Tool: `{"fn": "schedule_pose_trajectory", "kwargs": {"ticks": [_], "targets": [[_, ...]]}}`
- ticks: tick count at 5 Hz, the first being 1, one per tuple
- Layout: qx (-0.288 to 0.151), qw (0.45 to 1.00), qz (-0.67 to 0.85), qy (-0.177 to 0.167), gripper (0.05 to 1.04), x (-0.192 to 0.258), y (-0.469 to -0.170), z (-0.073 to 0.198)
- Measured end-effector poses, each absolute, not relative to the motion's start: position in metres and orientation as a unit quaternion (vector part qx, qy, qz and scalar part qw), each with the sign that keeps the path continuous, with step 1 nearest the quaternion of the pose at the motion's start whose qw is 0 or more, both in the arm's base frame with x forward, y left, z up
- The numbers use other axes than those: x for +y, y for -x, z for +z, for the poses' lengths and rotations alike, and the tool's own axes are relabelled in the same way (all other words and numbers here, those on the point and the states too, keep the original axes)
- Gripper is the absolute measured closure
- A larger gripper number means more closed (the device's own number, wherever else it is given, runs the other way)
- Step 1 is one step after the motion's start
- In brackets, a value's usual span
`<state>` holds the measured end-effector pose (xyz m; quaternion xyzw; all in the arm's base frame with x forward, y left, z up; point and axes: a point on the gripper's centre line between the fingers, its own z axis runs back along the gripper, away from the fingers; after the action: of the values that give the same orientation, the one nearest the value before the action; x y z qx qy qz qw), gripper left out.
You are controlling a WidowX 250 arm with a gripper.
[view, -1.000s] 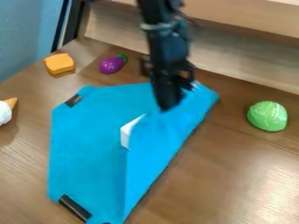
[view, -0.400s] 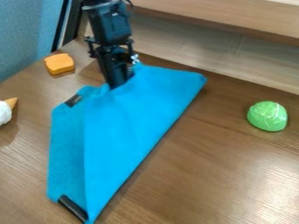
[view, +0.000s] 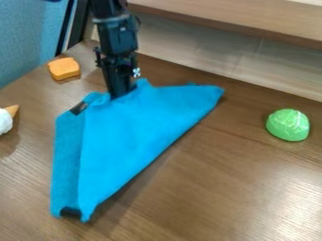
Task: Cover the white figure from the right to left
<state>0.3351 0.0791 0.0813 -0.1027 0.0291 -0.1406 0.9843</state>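
The black gripper is at the upper left of the table, shut on the blue cloth near its top edge. A fold of the cloth lies over to the left, with a narrow strip of the lower layer along the left side. One corner of the cloth stretches to the upper right. The white figure is hidden, with the folded cloth lying where its white surface was visible.
An orange bread-shaped toy lies at the upper left, and a white ice cream toy at the left edge. A green toy sits at the right. A wooden ledge runs along the back.
The gripper has moved left with the cloth's edge, folding it leftward over the white patch. The cloth's bottom edge has shifted up, and the purple eggplant has gone out of sight behind the gripper.
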Motion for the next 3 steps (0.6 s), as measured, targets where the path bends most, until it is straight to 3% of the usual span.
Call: {"fn": "schedule_pose_trajectory", "kwargs": {"ticks": [2, 3], "targets": [[0.059, 0.988, -0.113, 0.084, 0.581, 0.085, -0.326, 0.048], [0.063, 0.988, -0.113, 0.079, 0.274, 0.086, -0.314, 0.030]]}}
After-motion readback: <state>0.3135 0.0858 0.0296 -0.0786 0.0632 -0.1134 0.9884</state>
